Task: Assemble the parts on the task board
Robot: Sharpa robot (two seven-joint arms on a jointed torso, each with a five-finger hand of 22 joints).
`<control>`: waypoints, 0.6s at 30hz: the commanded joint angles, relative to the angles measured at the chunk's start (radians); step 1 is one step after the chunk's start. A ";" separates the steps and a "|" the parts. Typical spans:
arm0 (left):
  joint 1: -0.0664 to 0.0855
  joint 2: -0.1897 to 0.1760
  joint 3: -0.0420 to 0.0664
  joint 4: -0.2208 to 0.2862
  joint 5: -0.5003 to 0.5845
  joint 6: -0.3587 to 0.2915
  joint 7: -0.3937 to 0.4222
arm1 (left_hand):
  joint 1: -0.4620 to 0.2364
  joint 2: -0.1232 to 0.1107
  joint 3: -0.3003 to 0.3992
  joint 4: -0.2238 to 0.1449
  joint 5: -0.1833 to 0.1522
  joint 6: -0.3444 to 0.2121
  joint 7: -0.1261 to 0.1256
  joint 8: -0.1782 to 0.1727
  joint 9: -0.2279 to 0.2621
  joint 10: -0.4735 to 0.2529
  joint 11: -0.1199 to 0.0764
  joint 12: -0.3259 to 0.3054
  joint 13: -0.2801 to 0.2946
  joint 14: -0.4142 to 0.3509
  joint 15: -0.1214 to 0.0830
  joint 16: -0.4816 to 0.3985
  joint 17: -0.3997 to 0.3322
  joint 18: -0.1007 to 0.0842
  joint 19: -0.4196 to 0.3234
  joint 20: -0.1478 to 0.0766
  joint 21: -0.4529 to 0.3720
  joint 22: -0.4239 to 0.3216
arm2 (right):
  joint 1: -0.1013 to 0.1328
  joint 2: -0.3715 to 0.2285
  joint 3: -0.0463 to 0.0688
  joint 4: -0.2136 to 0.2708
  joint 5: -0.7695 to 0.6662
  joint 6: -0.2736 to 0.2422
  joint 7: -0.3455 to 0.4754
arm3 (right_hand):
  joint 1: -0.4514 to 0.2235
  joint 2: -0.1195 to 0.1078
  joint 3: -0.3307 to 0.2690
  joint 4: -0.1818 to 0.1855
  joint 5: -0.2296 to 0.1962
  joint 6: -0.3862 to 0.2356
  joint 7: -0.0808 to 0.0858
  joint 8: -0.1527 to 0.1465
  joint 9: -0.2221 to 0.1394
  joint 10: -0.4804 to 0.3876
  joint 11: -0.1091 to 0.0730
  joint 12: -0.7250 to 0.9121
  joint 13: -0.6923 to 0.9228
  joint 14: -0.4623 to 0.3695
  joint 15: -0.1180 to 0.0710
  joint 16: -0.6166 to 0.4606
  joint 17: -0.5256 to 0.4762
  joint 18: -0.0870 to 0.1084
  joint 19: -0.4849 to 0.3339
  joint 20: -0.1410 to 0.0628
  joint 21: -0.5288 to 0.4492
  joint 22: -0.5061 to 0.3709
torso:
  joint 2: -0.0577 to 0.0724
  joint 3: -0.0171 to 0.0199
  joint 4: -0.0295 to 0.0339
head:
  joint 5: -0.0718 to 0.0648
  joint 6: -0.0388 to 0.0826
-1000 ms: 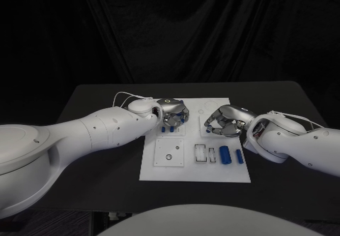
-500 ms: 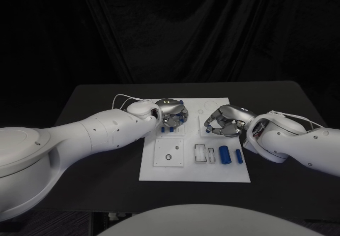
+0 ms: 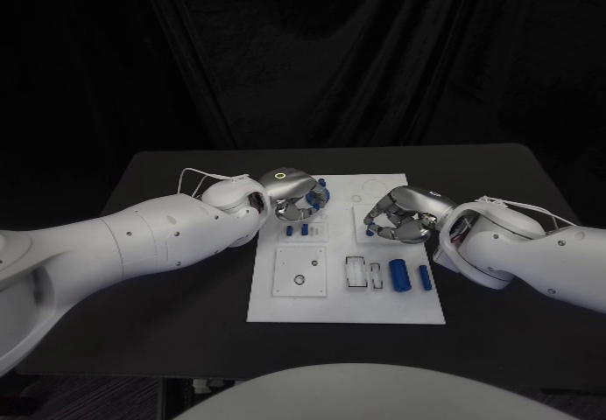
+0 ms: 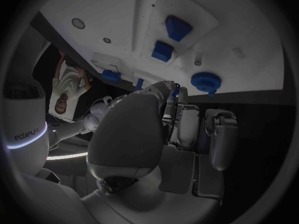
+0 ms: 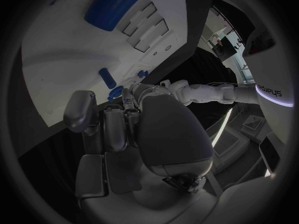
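Blue parts [image 3: 402, 275] on task board [image 3: 348, 311], mid-counter.
Small, rigid, probably light, slippery; best pinched across long sides. Left hand [image 3: 297, 194] grip unclear; right hand [image 3: 400, 219] curled, apparently empty.

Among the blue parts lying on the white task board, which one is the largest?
The thick blue cylinder near the board's front right, lying lengthwise. The slim blue bar beside it is narrower, and the two small blue pegs are much shorter.
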 commanded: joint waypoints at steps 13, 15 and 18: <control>0.035 -0.105 -0.001 0.100 -0.005 -0.004 -0.038 | -0.013 -0.006 0.001 -0.010 -0.015 0.016 -0.002 -0.009 -0.004 0.017 -0.003 -0.010 -0.011 -0.008 0.001 -0.012 -0.016 -0.006 0.105 -0.011 -0.003 0.263 | -0.006 0.001 0.000 -0.003 -0.001 0.008 -0.009 | 0.003 -0.002 0.007 -0.003 0.006 0.005 -0.001 0.005 0.001 -0.004 -0.002 -0.008 0.065 0.039 -0.001 -0.003 -0.003 0.012 -0.004 -0.003 -0.005 0.130 | 0.001 -0.0002 -0.0011 | 0.001 0.000; 0.034 -0.109 -0.001 0.099 -0.005 0.004 -0.043 | -0.013 -0.006 0.001 -0.010 -0.015 0.016 -0.002 -0.009 -0.004 0.017 -0.003 -0.010 -0.011 -0.008 0.001 -0.012 -0.016 -0.006 0.105 -0.011 -0.003 0.263 | -0.006 0.001 0.000 -0.004 -0.001 0.008 -0.010 | 0.003 -0.002 0.007 -0.003 0.006 0.005 -0.001 0.005 0.001 -0.004 -0.002 -0.008 0.065 0.039 -0.001 -0.003 -0.003 0.012 -0.004 -0.003 -0.005 0.130 | 0.001 -0.0003 -0.0010 | 0.002 0.000; 0.032 -0.111 -0.001 0.096 -0.005 0.014 -0.047 | -0.016 -0.008 0.001 -0.009 -0.018 0.016 -0.002 -0.011 -0.006 0.016 -0.002 -0.012 -0.014 -0.009 0.002 -0.013 -0.017 -0.006 0.105 -0.013 -0.003 0.263 | -0.006 0.002 0.000 -0.004 -0.001 0.008 -0.010 | 0.003 -0.002 0.007 -0.003 0.006 0.005 -0.001 0.005 0.001 -0.004 -0.002 -0.008 0.065 0.039 -0.001 -0.003 -0.003 0.012 -0.004 -0.003 -0.005 0.130 | 0.002 -0.0002 -0.0009 | 0.003 0.000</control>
